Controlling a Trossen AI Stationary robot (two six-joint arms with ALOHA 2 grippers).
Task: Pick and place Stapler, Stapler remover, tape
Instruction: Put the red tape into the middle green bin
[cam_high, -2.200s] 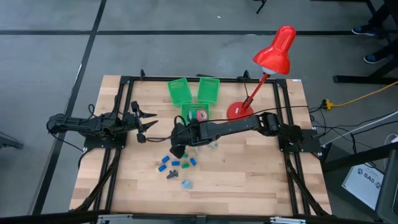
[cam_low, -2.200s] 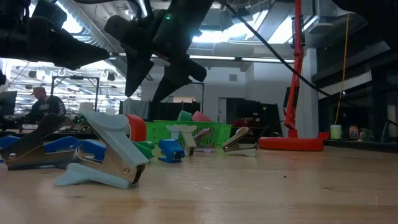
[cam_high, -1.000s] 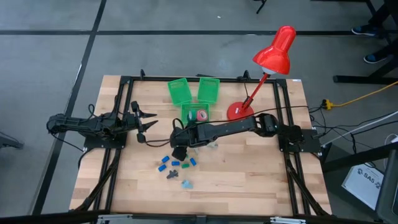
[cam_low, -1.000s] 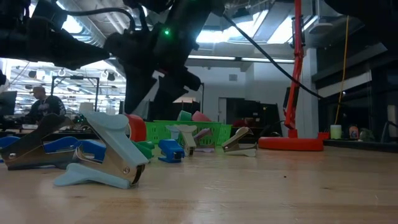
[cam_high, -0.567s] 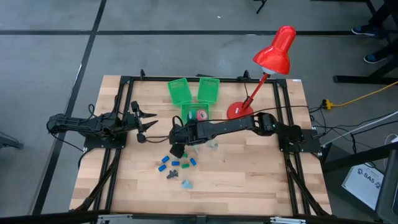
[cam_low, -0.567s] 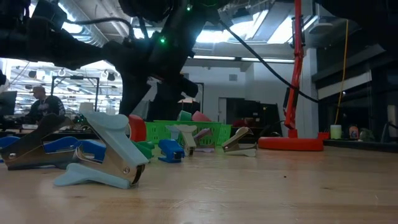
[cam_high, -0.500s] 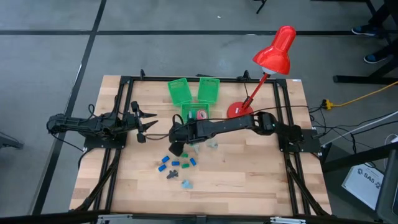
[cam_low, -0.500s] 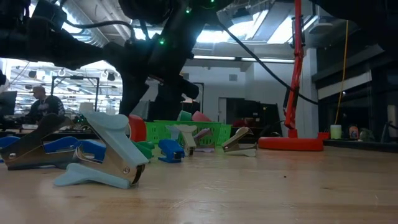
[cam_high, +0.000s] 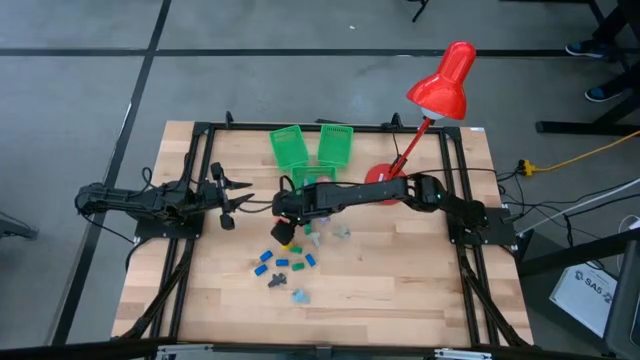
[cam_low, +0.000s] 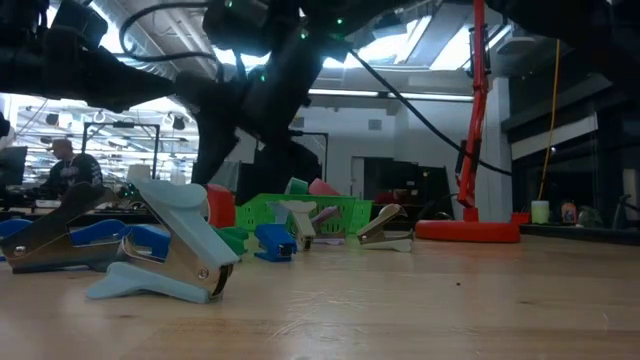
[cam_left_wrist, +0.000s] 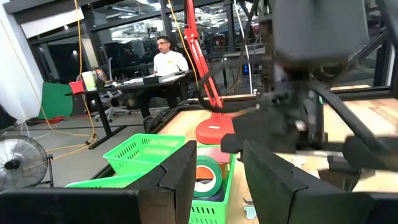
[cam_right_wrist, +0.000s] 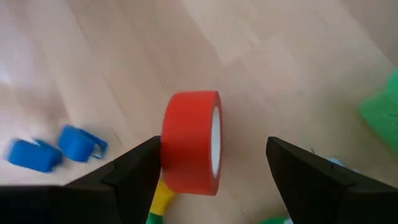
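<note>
The right pincer hides the red tape from above.
</note>
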